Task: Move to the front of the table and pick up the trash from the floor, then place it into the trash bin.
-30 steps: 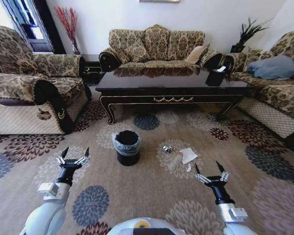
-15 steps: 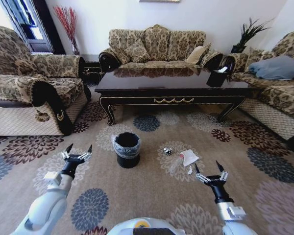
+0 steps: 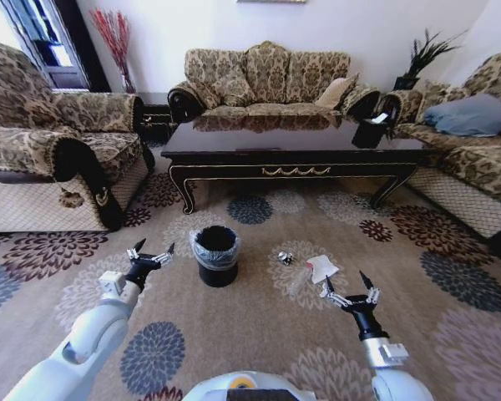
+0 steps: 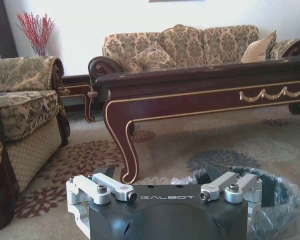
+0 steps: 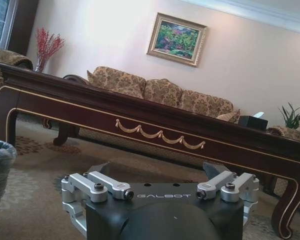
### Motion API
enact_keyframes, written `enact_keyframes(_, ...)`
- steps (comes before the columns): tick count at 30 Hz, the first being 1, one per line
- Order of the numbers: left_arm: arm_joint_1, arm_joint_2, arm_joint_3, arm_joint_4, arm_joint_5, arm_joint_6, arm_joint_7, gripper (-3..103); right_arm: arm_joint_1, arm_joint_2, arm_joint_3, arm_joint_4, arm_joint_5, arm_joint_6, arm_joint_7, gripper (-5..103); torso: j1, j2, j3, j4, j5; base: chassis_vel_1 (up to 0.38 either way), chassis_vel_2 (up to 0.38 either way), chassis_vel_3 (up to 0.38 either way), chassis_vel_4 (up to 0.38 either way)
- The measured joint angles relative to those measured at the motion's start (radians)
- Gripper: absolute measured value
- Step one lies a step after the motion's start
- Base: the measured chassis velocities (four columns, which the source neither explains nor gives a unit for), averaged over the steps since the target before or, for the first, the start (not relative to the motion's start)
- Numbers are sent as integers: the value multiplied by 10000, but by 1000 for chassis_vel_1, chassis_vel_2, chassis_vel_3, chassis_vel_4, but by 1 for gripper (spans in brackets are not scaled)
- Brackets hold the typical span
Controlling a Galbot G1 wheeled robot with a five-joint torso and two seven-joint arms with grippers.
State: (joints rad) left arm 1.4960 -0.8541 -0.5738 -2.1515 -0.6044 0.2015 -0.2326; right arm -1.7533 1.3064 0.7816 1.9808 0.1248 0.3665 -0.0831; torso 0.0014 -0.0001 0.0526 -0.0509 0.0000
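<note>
Comparing this moment with the two earlier head views, both arms are seen to have been carried forward while the room has hardly shifted, so the drive to the front of the table is judged to be finished and the reach for the litter begun. The left gripper has been moved up and to the right, from well left of the trash bin to just beside its left rim; its fingers are spread wide and nothing is held. In the left wrist view the bin's clear liner lies close under that gripper. The right gripper has been advanced toward the far left, and its open, empty fingers are now held just near of the trash.

The trash lies on the carpet to the right of the bin: a white paper scrap, a small foil ball to its left, and a clear bottle, faint against the carpet, nearer the robot. None of it has been touched yet.

Both arms are stretched low and forward from the body, wrists level, fingers pointed toward the table.
</note>
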Motion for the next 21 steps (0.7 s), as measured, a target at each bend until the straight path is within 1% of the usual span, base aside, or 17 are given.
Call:
enact_keyframes(6, 18, -80, -80, 95, -47, -33, 52, 100, 187, -16, -181, -186, 42, -29, -67, 100, 0, 0, 0, -1, 1, 0, 0, 0, 0)
enact_keyframes(21, -182, -139, 128, 389, -84, -79, 162, 100, 285, -13, -222, -443, -34, -18, -72, 100, 0, 0, 1, -3, 0, 0, 0, 0, 0)
